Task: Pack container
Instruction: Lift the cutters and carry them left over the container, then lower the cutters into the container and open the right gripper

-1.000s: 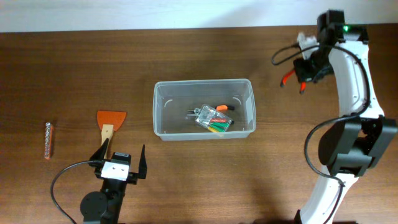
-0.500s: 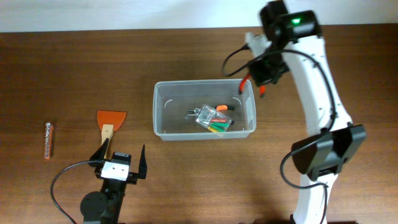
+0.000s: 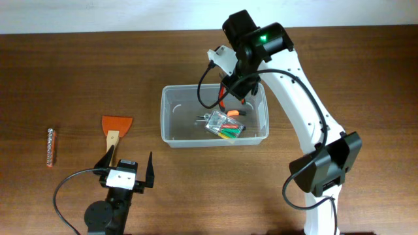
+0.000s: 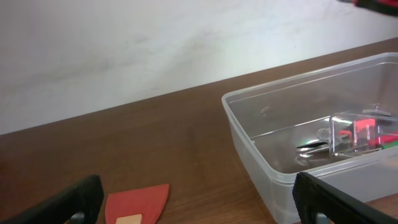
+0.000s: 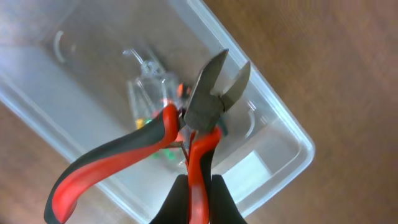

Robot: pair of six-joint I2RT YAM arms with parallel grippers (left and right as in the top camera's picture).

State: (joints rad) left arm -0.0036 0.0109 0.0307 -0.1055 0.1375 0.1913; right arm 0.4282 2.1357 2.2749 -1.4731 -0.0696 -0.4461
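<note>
The clear plastic container [image 3: 173, 134] stands mid-table and holds a small clear case of yellow-green bits [image 3: 224, 126] and an orange-handled tool. My right gripper [image 3: 233, 93] is shut on one handle of red-and-black pliers [image 5: 205, 109] and holds them above the container's far right part [image 5: 283, 134]. My left gripper [image 3: 126, 171] is open and empty at the table's front left. The container also shows in the left wrist view [image 4: 249, 134], to the right of my left fingers [image 4: 320, 199].
An orange scraper with a wooden handle [image 3: 115, 127] lies just beyond my left gripper, left of the container; it also shows in the left wrist view [image 4: 137, 202]. A small bar-shaped item [image 3: 51, 146] lies at the far left.
My right arm has swung left from the table's far right with the pliers, to above the container. The left arm has not moved.
</note>
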